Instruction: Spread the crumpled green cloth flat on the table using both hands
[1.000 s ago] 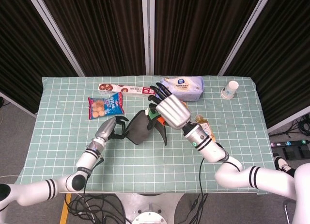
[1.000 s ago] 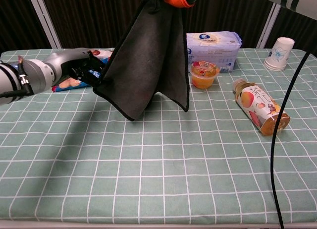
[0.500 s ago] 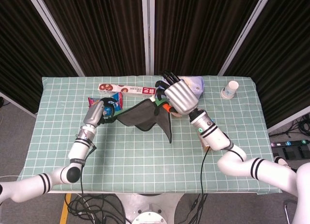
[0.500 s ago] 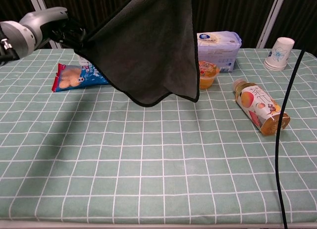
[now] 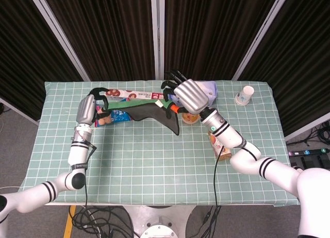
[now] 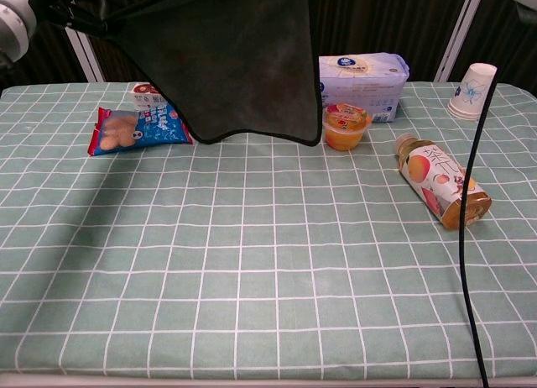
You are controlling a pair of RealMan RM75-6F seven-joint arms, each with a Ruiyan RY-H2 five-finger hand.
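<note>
The green cloth (image 5: 149, 112) hangs stretched in the air above the table's (image 5: 154, 166) far edge; the left hand (image 5: 87, 108) grips one corner; the right hand (image 5: 190, 95) grips the other.

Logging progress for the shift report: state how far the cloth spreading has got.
Done: the green cloth is off the table and pulled open. In hand: the left robot hand and right robot hand each hold an upper corner, so it hangs stretched above the table. Left: lowering it and laying it flat on the table.
</note>
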